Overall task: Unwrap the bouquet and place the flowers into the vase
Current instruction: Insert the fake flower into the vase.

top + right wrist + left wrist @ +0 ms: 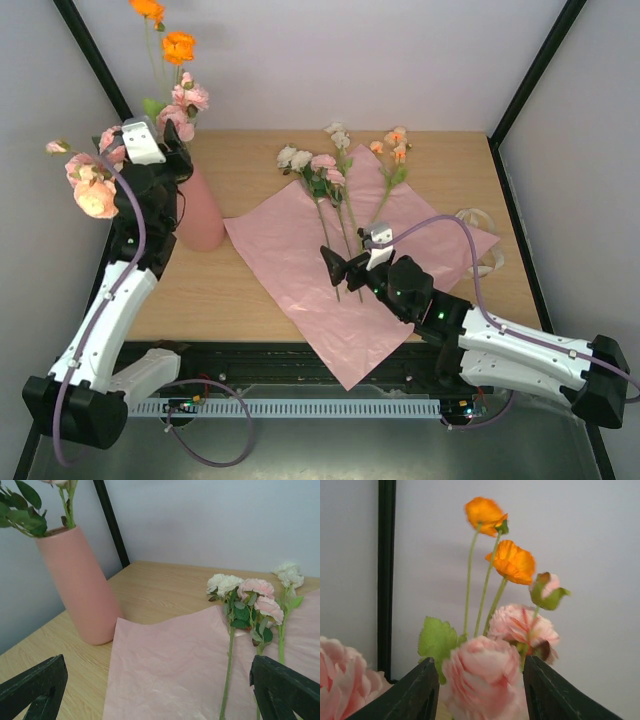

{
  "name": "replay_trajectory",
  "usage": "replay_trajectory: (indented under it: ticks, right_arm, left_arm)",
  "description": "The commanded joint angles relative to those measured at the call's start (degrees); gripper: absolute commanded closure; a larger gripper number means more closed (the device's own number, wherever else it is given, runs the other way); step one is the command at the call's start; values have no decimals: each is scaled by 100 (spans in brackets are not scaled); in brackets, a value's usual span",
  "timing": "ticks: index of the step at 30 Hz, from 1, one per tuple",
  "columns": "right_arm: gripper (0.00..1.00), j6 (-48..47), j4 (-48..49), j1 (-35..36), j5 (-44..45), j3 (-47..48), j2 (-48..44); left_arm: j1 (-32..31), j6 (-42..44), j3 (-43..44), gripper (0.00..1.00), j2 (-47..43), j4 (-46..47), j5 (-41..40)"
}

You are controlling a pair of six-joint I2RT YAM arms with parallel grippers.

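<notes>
Left claw (480, 664) high over vase (200, 215), parted around rose (482, 685); right claw (157, 677) low, wide, empty.

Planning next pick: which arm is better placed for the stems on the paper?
Right. The right gripper hovers open at the stems lying on the wrapping paper; the left gripper is up at the vase among blooms.
</notes>
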Motion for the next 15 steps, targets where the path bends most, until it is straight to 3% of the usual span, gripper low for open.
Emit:
replay_trajectory:
  ticks: [1, 7, 11, 15]
  right_arm:
    - [1, 57, -25, 20, 31, 89, 153]
    - [1, 362, -578, 18, 956, 376, 532]
    - [1, 493, -880, 17, 913, 581, 731]
    - [1, 737, -1427, -74, 1187, 987, 1184]
  left_arm:
    - [-19, -521, 299, 25, -397, -1020, 586]
    - [-17, -742, 848, 2, -657, -2556, 1612]
    - [-19, -897, 1226, 1, -738, -3357, 2142]
    - [-20, -899, 1170, 1, -1014, -3477, 3243]
